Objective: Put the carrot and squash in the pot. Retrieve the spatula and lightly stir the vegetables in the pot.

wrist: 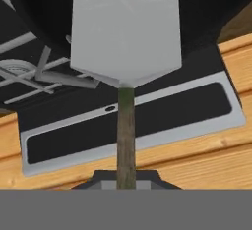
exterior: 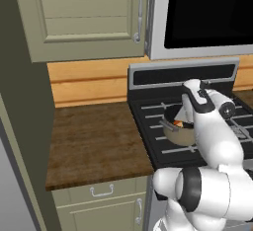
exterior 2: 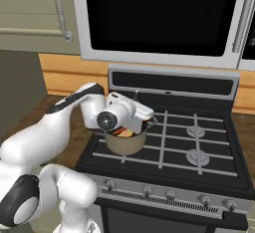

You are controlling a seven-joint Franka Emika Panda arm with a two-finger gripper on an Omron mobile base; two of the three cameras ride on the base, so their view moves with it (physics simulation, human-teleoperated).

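Your tool (wrist: 126, 184) gripped the spatula (wrist: 124, 37) by its handle, the pale blade reaching into the pot (exterior 2: 124, 142). The pot sat on the stove's (exterior 2: 199, 147) front-left burner, orange vegetables (exterior: 179, 123) showing inside, beside the wooden counter (exterior: 94, 141).

Both base views behind the arm, left and right, looking down at the same stove (exterior 2: 199, 147) and pot (exterior: 179, 132), hand view close along the spatula (wrist: 124, 32) blade.
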